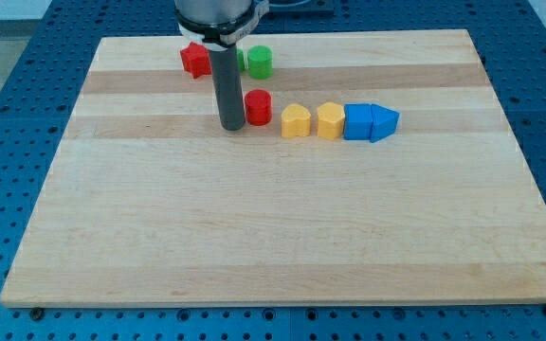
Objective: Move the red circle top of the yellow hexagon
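1. Nothing lies on the near half of the worktop [282, 246]; every block sits in the far half, toward the view's top edge.
2. Nearest of the blocks is a row a little right of the middle: two yellow blocks, then a blue cube [357, 122] touching a blue triangle [385, 122] at the row's right end.
3. Of the yellow pair, the yellow hexagon [330, 121] looks to be the right-hand one, touching the blue cube; the yellow block [296, 121] to its left has a more peaked shape, and I cannot name it surely.
4. Slightly farther and just left of that row stands the red circle [258, 107]. It is beside the yellow pair, not beyond the hexagon, so the task is not done.
5. My tip [232, 126] rests on the worktop right against the red circle's left side, touching or nearly so. The tool is a plain rod: no jaws, holding nothing.
6. Farthest, near the top edge, are a red star [195, 60] and a green cylinder [260, 62], with another green piece mostly hidden behind the rod.
7. What is left, as I judge it: push the red circle rightward and a little toward the top edge, until it sits on the far side of the hexagon. A straight push right risks knocking it into the peaked yellow block.
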`<state>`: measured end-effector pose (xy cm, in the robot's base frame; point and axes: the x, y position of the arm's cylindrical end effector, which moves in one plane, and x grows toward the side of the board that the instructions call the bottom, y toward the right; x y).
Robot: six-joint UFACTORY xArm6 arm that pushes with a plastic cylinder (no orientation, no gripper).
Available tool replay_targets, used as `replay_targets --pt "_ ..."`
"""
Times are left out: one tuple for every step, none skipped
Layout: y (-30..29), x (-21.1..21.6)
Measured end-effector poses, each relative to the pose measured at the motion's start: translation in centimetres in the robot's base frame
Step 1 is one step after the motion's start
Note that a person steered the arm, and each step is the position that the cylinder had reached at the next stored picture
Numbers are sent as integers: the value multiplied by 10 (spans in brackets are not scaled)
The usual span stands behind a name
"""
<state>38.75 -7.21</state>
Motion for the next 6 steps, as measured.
replay_targets --pt "1 0" --pt "2 -6" --pt "3 -17" --pt "10 -27" --pt "26 -36" --pt "52 -40"
